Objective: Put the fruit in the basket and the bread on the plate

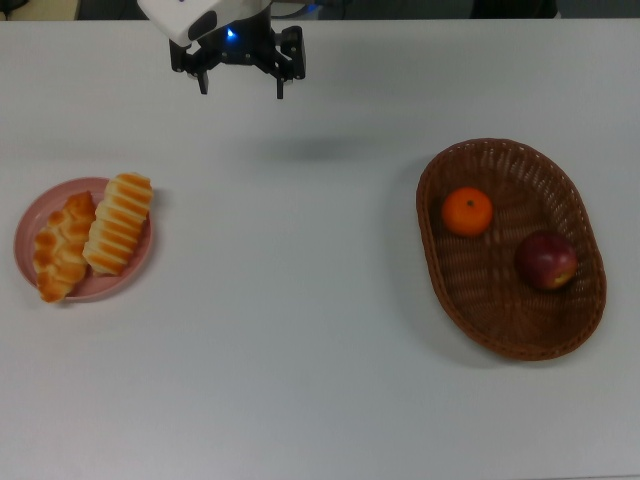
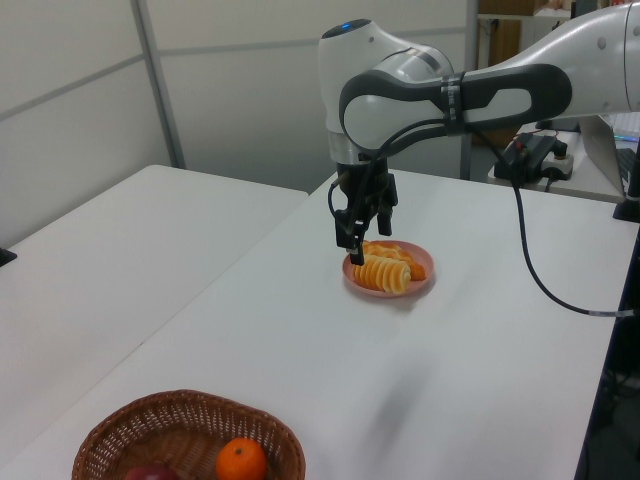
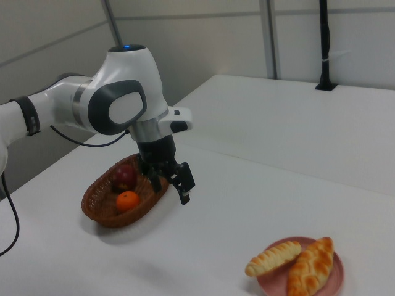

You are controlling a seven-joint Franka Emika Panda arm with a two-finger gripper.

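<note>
Top view, sweeping from its left: there's the pink plate [image 1: 30,222] sitting near the table's left edge, and both loaves are on it. The braided loaf [image 1: 60,247] lies on the outer side, the ridged loaf [image 1: 118,223] right alongside it, the two touching along their lengths. The ridged one's upper end pokes out past the plate's rim.

Moving across to the top view's upper middle, the gripper [image 1: 241,86] hangs above the white table [image 1: 300,330], well apart from the plate and from everything else. Its two black fingers are spread wide and there's nothing between them. A blue light glows on the body just above the fingers, and a faint shadow sits on the tabletop below and to the right.

On over to the top view's right: the big oval wicker basket [image 1: 500,340], and both fruits are inside. The mandarin [image 1: 467,212] rests toward the basket's upper left, the dark red apple [image 1: 545,260] lower and to the right, a clear gap between them.

The left view has the arm reaching in from its right, the gripper [image 2: 352,238] pointing down, held up off the table just in front of the plate [image 2: 420,286], with the basket [image 2: 130,425] down at the bottom edge.

The right view shows the gripper [image 3: 170,184] with fingers apart, hanging between the basket [image 3: 102,213] and the plate [image 3: 271,283].
</note>
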